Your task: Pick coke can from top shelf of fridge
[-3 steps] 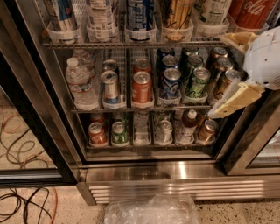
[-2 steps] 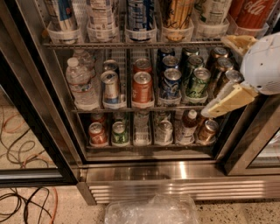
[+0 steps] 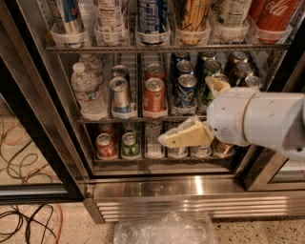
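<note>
Hovering low before the fridge, spread, empty jaws hide cans; coke can cropped top-right.

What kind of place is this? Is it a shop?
Probably a shop or office break area: a glass-door drinks fridge full of cans and water bottles. Loose cables lie on the floor. The robot's gripper, fingers open, hangs before the middle rack.

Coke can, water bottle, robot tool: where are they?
coke can (image 3: 275,13), camera view, red side, far right of top shelf (image 3: 167,48).
water bottle (image 3: 88,95), camera view, clear body.
tool (image 3: 188,112), camera view, midway between its open fingertips, right of centre.
</note>
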Controlling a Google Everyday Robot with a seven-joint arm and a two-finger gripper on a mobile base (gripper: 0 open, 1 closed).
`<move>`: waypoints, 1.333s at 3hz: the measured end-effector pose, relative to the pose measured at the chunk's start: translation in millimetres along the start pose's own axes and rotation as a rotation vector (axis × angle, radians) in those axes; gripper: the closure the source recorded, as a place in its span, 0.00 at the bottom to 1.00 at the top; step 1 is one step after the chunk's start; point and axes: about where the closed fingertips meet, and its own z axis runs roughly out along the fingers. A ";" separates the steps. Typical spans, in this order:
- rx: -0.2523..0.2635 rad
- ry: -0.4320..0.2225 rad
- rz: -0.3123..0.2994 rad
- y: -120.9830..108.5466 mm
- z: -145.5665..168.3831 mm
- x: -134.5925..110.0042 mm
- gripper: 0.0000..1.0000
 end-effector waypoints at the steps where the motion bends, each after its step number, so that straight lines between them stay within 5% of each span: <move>1: 0.030 -0.074 0.053 7.1 15.2 -32.1 0.00; 3: 0.050 -0.081 0.062 7.3 18.0 -33.2 0.00; 4: 0.124 -0.098 0.095 7.2 25.8 -19.3 0.00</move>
